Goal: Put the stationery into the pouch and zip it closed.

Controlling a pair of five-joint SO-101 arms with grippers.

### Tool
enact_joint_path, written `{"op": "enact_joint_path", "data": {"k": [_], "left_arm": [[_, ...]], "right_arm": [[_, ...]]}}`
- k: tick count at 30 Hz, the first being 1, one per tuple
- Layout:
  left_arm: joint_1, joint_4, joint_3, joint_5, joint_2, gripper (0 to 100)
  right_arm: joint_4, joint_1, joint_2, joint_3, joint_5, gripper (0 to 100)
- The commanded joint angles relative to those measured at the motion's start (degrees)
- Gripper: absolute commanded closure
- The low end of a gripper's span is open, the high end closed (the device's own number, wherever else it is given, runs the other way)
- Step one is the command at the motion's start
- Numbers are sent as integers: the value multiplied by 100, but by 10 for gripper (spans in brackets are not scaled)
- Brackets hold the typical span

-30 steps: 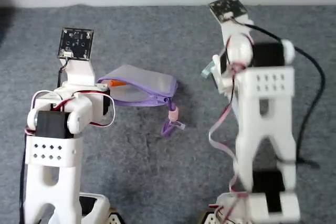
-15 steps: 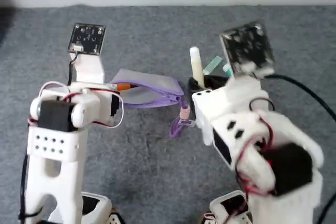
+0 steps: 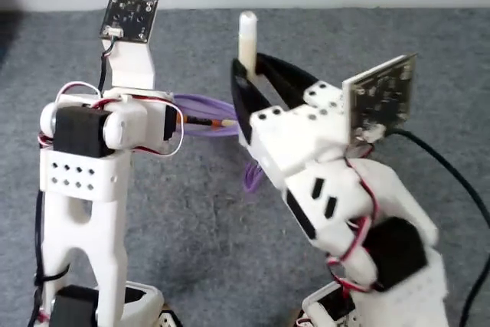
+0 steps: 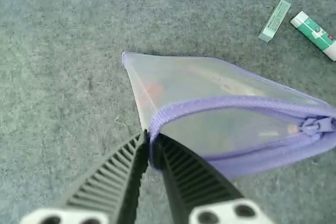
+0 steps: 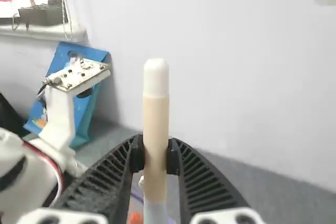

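The translucent purple pouch (image 4: 220,108) is held up over the grey mat, with several pieces of stationery showing faintly through it. My left gripper (image 4: 149,150) is shut on the end of its zip edge. In the high view the pouch (image 3: 203,105) shows between the two arms, an orange-tipped pen (image 3: 207,121) at its mouth. My right gripper (image 3: 249,67) is raised above the pouch and shut on a cream stick (image 3: 246,32) held upright; in the right wrist view the stick (image 5: 156,108) stands between the black fingers (image 5: 118,171).
A small green eraser (image 4: 275,20) and a white-and-green tube (image 4: 315,27) lie on the mat beyond the pouch. The pouch's purple strap (image 3: 253,178) hangs toward the front. The left arm's camera board (image 5: 76,74) is well away from the right gripper.
The right arm has swung up and across toward the pouch, carrying the cream stick upright. The left arm has shifted slightly back with the pouch edge in its grip.
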Motion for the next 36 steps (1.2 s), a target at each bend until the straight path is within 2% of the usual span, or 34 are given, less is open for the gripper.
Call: {"op": "enact_joint_path", "data": {"k": [1, 7, 18, 23, 29, 33, 36], "left_arm": [[44, -9, -286, 62, 26, 989], [44, -18, -286, 62, 176, 989], [35, -44, -286, 62, 281, 989], [35, -97, -286, 62, 281, 989], [35, -97, -286, 62, 281, 989], [35, -97, -286, 62, 281, 989], [35, -97, -286, 62, 281, 989]], "right_arm": [[-1200, -57, -22, 642, 255, 991], [-2396, -207, -13, 1424, 290, 991], [-2527, -312, 277, 2163, 536, 985], [-3081, -312, 567, 2171, 536, 913], [-3389, -321, 884, 2171, 571, 976], [-3363, -312, 910, 2171, 580, 882], [-2826, -330, 910, 1916, 545, 819]]}}
